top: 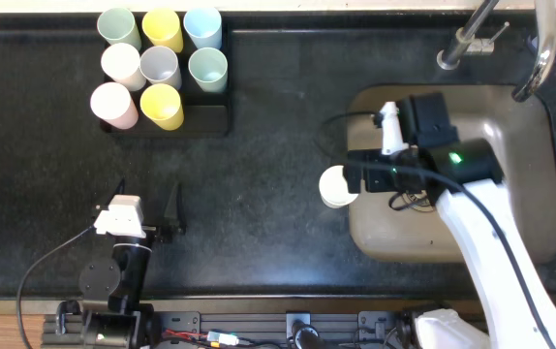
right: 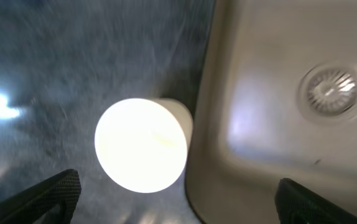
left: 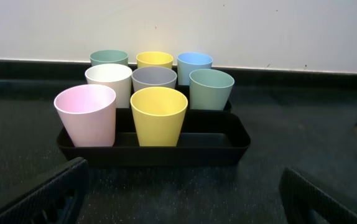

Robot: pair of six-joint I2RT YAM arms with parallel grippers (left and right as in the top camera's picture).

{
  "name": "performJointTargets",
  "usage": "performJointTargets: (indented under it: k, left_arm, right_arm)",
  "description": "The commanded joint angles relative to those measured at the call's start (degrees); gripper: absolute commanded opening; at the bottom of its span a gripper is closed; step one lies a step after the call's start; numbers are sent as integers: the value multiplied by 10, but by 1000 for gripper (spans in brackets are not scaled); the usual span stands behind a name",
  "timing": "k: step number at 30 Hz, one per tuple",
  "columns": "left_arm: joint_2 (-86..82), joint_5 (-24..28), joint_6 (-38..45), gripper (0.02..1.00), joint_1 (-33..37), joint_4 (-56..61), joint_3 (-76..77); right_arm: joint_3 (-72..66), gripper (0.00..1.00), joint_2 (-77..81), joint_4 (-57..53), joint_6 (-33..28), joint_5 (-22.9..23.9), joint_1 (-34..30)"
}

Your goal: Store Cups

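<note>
Where the dark counter (top: 259,194) meets the left rim of the sink (top: 530,174), the loose white cup (top: 336,186) stands just beside that rim, on the counter side. Your right gripper (right: 178,190) hangs above it with its fingers spread wide; the cup (right: 142,144) sits in the gap between them and neither finger touches it. You see its round, brightly lit face from above, and you cannot tell whether that is the mouth or the base.

Well apart from it, at the far left of the counter, the black tray (top: 212,121) holds eight cups upright in three rows: pale green, yellow and blue at the back, white, grey and green in the middle, pink (left: 86,115) and yellow (left: 158,116) at the front. The front spot beside the yellow one is bare tray.

Your left gripper (top: 147,202) sits low near its base, pointed at the tray, fingers spread, holding nothing.

The drain (right: 335,90) shows in the sink basin, and a faucet (top: 467,39) stands behind the sink.
</note>
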Motion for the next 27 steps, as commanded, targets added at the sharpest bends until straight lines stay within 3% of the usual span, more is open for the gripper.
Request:
performJointTargets:
  k: [1, 9, 12, 13, 17, 27]
  left_arm:
    - [-6, 9, 9, 1000, 4, -2, 0]
    - [-6, 9, 9, 998, 4, -2, 0]
    - [-6, 9, 9, 1000, 4, -2, 0]
    - [-6, 9, 9, 1000, 4, -2, 0]
    - [-6, 9, 9, 1000, 4, -2, 0]
    - [-6, 9, 9, 1000, 4, -2, 0]
  right_arm:
    - [15, 998, 49, -11, 1, -35, 1]
    - [15, 888, 124, -31, -3, -20, -1]
    - [15, 787, 142, -38, -3, 7, 0]
    - [15, 669, 146, -37, -3, 15, 0]
    - [15, 42, 150, -27, -2, 21, 0]
    - [97, 45, 150, 13, -2, -36, 57]
